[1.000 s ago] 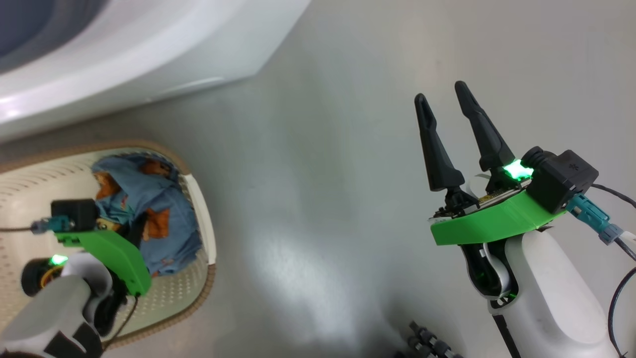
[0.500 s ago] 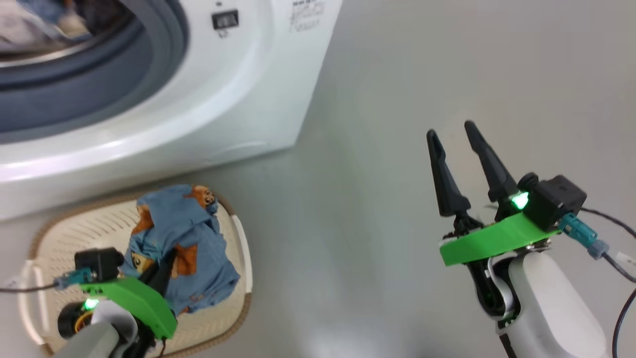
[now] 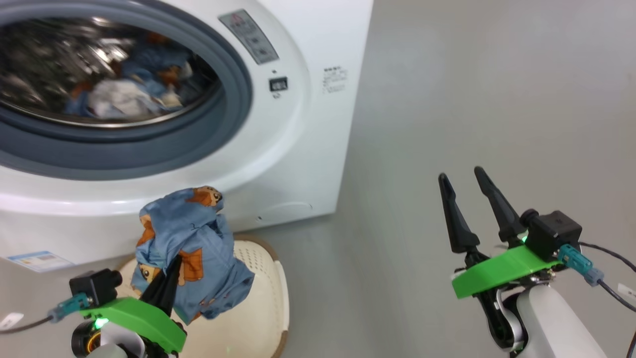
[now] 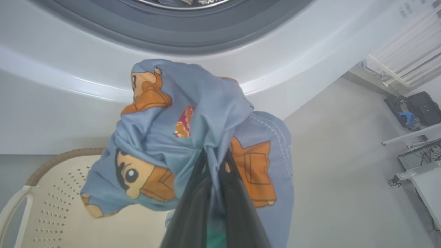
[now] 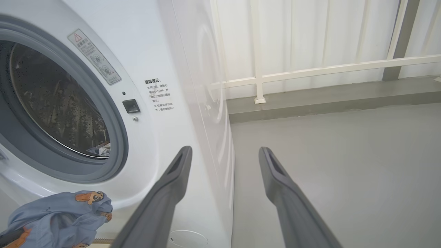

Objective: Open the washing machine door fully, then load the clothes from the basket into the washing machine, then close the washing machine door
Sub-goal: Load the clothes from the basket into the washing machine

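Note:
The white washing machine (image 3: 303,149) stands at the upper left, its grey-gasketed drum mouth (image 3: 124,84) open with several clothes lying inside. The washing machine door is out of view. My left gripper (image 3: 166,278) is shut on a light blue garment (image 3: 194,238) printed with orange-brown cartoon faces. It hangs bunched above the cream basket (image 3: 263,308), in front of the machine's lower panel. In the left wrist view the dark fingers (image 4: 196,206) pinch the garment (image 4: 193,113) over the basket (image 4: 51,206). My right gripper (image 3: 461,174) stands open and empty over the floor to the right.
A blue energy label (image 3: 37,259) sits low on the machine's front. Grey floor (image 3: 472,99) stretches right of the machine. Behind it the right wrist view shows a white railing (image 5: 310,70) and a step. Desks with equipment (image 4: 417,110) stand far off.
The head camera has tilted up, bringing the drum mouth into view. My left gripper has lifted the blue garment out of the basket. The right gripper stays open.

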You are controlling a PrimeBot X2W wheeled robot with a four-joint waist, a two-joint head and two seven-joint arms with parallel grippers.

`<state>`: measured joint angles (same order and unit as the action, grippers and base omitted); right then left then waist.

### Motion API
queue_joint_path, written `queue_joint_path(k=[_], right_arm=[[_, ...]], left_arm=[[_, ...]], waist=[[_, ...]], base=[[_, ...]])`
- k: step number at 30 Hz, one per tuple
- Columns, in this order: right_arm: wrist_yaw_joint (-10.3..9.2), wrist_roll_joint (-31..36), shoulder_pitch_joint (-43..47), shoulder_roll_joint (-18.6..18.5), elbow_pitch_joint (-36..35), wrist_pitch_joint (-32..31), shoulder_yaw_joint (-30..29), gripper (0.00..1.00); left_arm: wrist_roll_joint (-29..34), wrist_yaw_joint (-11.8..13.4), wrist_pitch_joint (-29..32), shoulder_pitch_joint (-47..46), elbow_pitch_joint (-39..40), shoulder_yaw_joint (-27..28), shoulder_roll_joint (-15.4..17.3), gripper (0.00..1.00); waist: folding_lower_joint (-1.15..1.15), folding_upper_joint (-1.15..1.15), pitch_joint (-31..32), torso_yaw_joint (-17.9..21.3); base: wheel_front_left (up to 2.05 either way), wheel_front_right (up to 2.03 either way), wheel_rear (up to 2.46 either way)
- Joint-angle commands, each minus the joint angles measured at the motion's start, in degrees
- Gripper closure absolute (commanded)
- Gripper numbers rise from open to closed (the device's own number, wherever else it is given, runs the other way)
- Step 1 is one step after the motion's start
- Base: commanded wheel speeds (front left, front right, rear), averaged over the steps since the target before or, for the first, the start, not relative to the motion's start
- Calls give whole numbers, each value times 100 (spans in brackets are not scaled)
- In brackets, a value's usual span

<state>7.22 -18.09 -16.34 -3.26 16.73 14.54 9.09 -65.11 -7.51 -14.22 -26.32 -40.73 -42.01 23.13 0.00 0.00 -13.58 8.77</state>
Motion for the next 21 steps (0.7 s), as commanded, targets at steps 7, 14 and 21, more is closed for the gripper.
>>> queue_joint_path(k=[7, 14, 21], right_arm=[[26, -182, 284, -213, -69, 46, 117, 0], [26, -294, 455, -360, -93, 46, 91, 0], [26, -342, 508, -457, -90, 46, 132, 0]], left_arm=[[990, 276, -77, 783, 1310, 1444, -43, 100], [1875, 664, -77, 1337, 2480, 2128, -121, 100], [2441, 980, -77, 1691, 3059, 2433, -145, 100]], waist=[[0, 0, 969, -589], [0, 0, 1170, -679], [0, 0, 1252, -677]], base=[[0, 0, 0], [0, 0, 0], [0, 0, 0]])
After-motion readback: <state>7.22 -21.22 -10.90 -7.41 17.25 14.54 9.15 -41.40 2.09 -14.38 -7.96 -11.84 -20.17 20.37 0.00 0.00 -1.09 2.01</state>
